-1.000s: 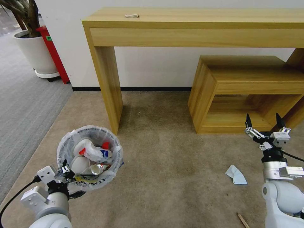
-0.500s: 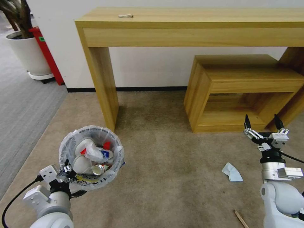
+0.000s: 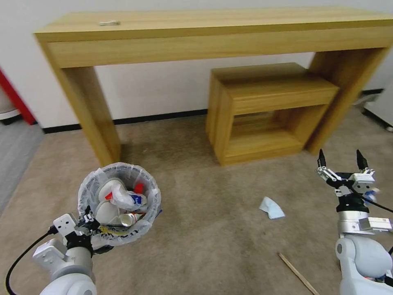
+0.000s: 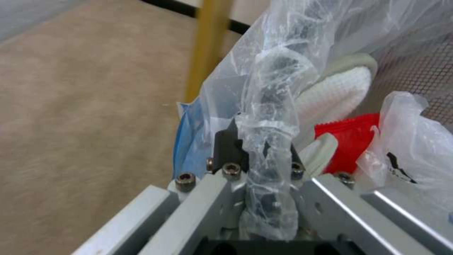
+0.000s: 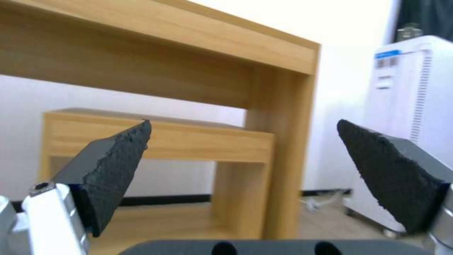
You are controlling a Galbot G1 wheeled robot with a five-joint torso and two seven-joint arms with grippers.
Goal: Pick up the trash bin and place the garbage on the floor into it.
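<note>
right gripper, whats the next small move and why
Probably keep the right gripper raised and go on turning right, past the pale blue crumpled wrapper on the floor. Its fingers are spread open and empty, held above the carpet, and the wrapper lies just to its left. The left gripper already holds the trash bin by its bagged rim, so dropping it in can follow.

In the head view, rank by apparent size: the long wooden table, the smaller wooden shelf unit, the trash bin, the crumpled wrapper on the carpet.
1. long wooden table
2. smaller wooden shelf unit
3. trash bin, though nearer the camera
4. crumpled wrapper
</note>
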